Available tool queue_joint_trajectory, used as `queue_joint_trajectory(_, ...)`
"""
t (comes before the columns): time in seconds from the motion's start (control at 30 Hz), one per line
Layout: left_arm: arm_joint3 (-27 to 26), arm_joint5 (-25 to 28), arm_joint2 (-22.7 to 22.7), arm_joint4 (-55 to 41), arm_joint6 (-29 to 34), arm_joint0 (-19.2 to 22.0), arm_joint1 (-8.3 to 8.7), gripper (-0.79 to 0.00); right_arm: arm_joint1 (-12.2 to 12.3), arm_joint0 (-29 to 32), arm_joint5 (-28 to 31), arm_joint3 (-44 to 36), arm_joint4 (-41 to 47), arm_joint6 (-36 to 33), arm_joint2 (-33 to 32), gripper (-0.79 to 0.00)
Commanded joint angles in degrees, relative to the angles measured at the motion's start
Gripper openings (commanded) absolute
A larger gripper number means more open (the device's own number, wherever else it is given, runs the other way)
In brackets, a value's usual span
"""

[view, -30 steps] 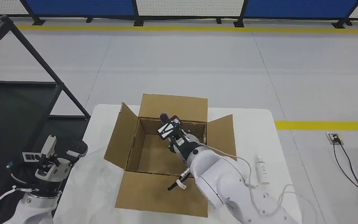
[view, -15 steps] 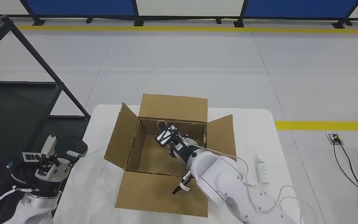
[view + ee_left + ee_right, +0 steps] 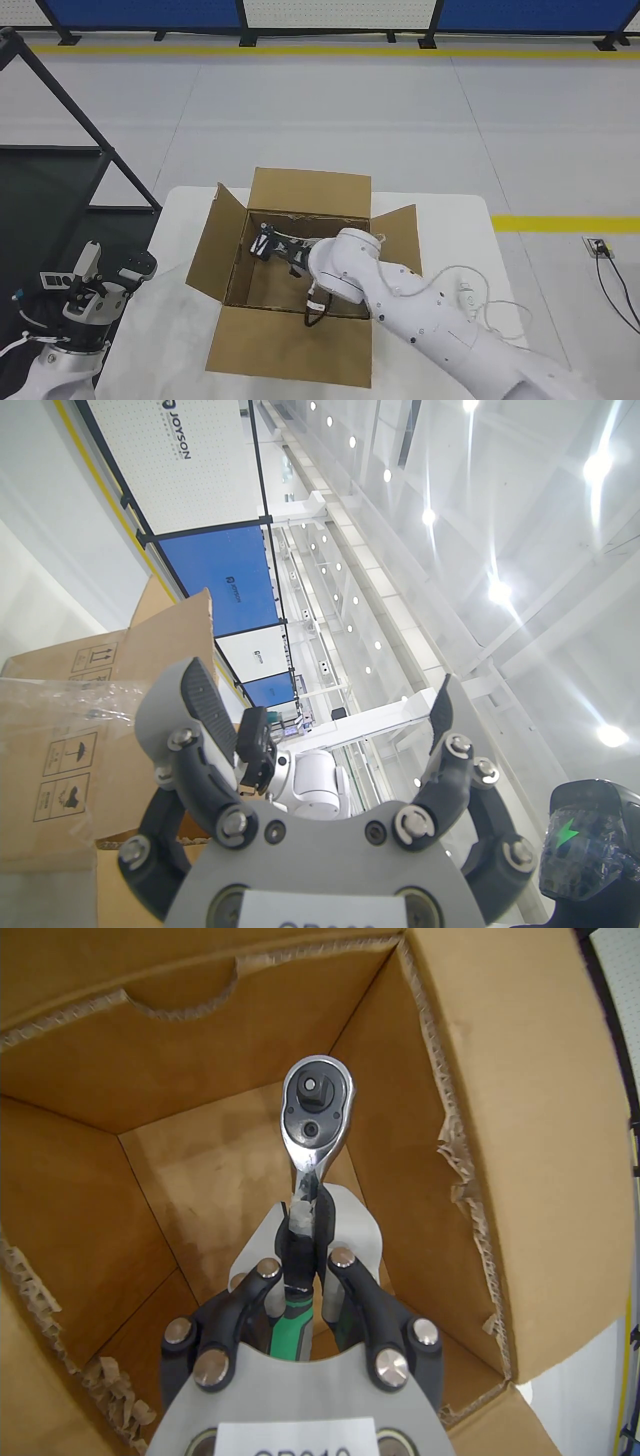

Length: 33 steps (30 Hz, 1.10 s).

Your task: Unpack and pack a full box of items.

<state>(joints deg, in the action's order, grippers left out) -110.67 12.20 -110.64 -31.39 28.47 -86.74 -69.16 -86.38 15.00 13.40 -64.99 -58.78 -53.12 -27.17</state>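
An open cardboard box (image 3: 232, 348) stands on the white table (image 3: 180, 215), flaps spread. My right gripper (image 3: 304, 1223) is inside the box (image 3: 525, 1128), shut on a ratchet wrench (image 3: 314, 1113) with a chrome head and a green and black handle. The wrench head points down toward the bare box floor. In the top view the right gripper (image 3: 268, 246) sits low near the box's far left inner corner. My left gripper (image 3: 330, 705) is off the table's left side, pointing upward, open with nothing between its fingers; from above the left gripper (image 3: 98, 280) is seen there too.
A white remote-like object (image 3: 467, 303) lies on the table right of the box. A black frame (image 3: 60, 110) stands off to the left. The box's inner edges are torn and ragged (image 3: 460, 1163). Clear plastic wrap (image 3: 70, 695) lies over a box flap.
The right arm has swung the wrench from above the box's back edge down and leftward into the box. The left arm has not moved.
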Motion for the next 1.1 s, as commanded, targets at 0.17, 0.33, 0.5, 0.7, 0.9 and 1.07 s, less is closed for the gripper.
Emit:
queue_joint_trajectory(0.17, 0.0, 0.0, 0.0, 0.0, 0.0, 0.0, 0.0, 0.0, -7.8, -5.2, 2.0, 18.0, 3.9, -1.0, 6.0, -0.785)
queue_joint_trajectory(0.33, 0.0, 0.0, 0.0, 0.0, 0.0, 0.0, 0.0, 0.0, -12.6, -6.5, 3.6, 27.2, 5.2, 0.5, 8.4, -0.785)
queue_joint_trajectory(0.5, 0.0, 0.0, 0.0, 0.0, 0.0, 0.0, 0.0, 0.0, -16.3, -7.2, 3.9, 34.2, 5.1, 2.7, 9.5, -0.785)
queue_joint_trajectory(0.7, 0.0, 0.0, 0.0, 0.0, 0.0, 0.0, 0.0, 0.0, -19.9, -7.9, 4.7, 41.2, 5.7, 4.8, 9.7, -0.785)
queue_joint_trajectory(0.9, 0.0, 0.0, 0.0, 0.0, 0.0, 0.0, 0.0, 0.0, -22.2, -8.6, 5.3, 46.0, 5.9, 6.1, 9.4, -0.548)
queue_joint_trajectory(1.07, 0.0, 0.0, 0.0, 0.0, 0.0, 0.0, 0.0, 0.0, -23.3, -9.1, 5.3, 48.3, 5.5, 7.4, 9.0, -0.523)
